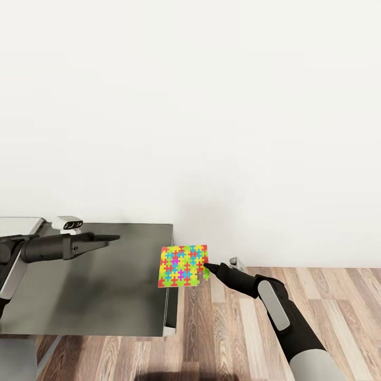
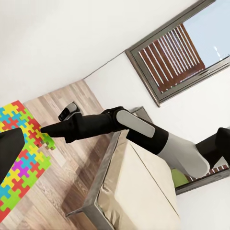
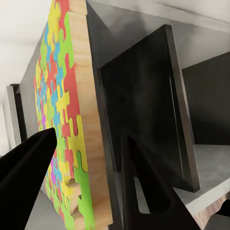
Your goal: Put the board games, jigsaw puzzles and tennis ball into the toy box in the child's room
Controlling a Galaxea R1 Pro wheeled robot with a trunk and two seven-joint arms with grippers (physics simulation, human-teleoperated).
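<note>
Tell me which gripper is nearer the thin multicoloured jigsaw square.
Right. The right gripper grips the jigsaw square's edge beside the dark shelf; the left gripper hovers apart over the shelf top.

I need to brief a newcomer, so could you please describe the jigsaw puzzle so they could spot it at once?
Find the dark grey shelf section against the white wall. At its end nearest the wood floor, the jigsaw puzzle is gripped by the right gripper. It is a thin wooden-edged square printed with yellow, green, blue and red interlocking pieces.
</note>
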